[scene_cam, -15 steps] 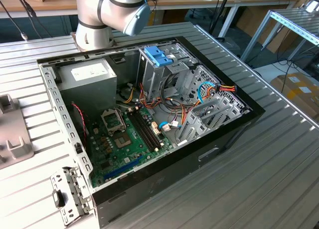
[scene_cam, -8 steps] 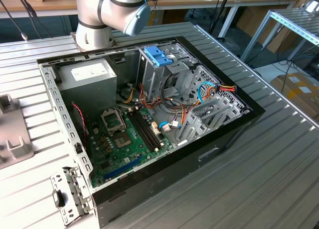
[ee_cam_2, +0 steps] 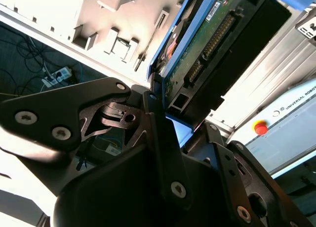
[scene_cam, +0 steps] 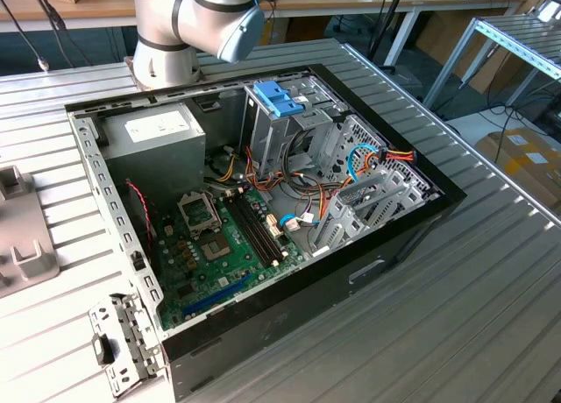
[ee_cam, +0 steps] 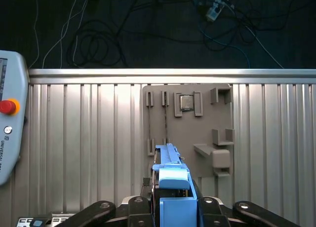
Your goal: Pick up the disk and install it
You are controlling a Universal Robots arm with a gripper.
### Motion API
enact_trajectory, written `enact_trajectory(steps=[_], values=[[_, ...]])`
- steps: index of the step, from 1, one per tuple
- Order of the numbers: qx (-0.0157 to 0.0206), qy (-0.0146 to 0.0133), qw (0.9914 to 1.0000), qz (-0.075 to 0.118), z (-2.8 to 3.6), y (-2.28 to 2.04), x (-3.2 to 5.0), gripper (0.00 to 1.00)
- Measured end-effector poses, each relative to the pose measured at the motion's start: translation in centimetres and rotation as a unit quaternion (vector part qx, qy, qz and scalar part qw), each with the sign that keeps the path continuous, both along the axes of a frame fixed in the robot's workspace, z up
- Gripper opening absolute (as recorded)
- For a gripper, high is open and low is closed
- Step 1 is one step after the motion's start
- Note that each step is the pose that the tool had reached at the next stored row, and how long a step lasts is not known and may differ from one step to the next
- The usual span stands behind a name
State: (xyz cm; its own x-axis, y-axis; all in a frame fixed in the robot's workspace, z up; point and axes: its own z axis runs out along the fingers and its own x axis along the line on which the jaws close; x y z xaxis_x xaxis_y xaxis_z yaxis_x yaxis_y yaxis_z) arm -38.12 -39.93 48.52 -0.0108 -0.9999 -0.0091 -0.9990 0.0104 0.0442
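Observation:
In both wrist views my gripper (ee_cam: 170, 209) (ee_cam_2: 170, 111) is shut on the disk. In the first wrist view the disk (ee_cam: 170, 172) stands edge-on between the black fingers, light-blue rail outward, above a grey fixture plate (ee_cam: 190, 121) on the ribbed table. The second wrist view shows the green circuit-board side of the disk (ee_cam_2: 212, 37) with its connectors and a blue rail along one edge. In the exterior view the open computer case (scene_cam: 412, 236) lies on the table, with a metal drive cage (scene_cam: 368, 197) toward the exterior view's right.
A blue tab piece (scene_cam: 279, 96) sits atop the rear cage, and a grey power-supply box (scene_cam: 158, 136) fills the case's back left corner. The arm's base (scene_cam: 175, 35) stands behind the case. A pendant with a red button (ee_cam: 7, 107) lies near the table edge.

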Motion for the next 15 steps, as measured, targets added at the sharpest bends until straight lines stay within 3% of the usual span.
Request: enact_trajectory(steps=[15], values=[[-0.0002,0.0000,1.00000,0.000,-0.02,-0.01,1.08,0.37]])
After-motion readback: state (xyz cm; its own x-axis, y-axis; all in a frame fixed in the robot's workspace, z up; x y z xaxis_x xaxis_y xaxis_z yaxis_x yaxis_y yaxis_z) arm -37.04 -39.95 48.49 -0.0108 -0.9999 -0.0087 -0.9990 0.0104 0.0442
